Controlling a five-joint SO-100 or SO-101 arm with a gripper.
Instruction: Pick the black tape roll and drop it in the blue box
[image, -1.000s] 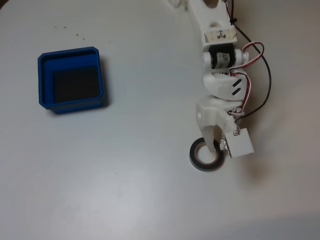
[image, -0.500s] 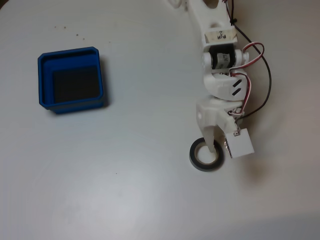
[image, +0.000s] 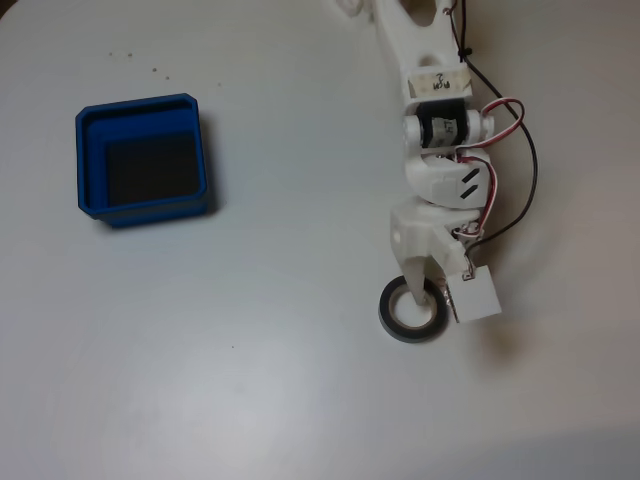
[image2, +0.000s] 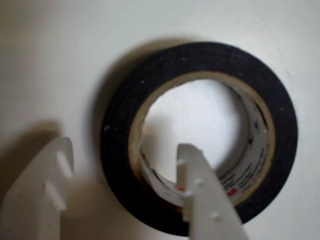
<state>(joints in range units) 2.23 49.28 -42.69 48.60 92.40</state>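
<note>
A plain white tabletop (image: 250, 400) carries everything. In the wrist view the end effector (image2: 122, 170) is spread, one finger inside the hole of the black tape roll (image2: 115, 150) and the other outside, straddling its near wall without pinching it yet. The roll lies flat. Well apart, at the fixed view's upper left, the blue box (image: 85, 165) looks empty.
</note>
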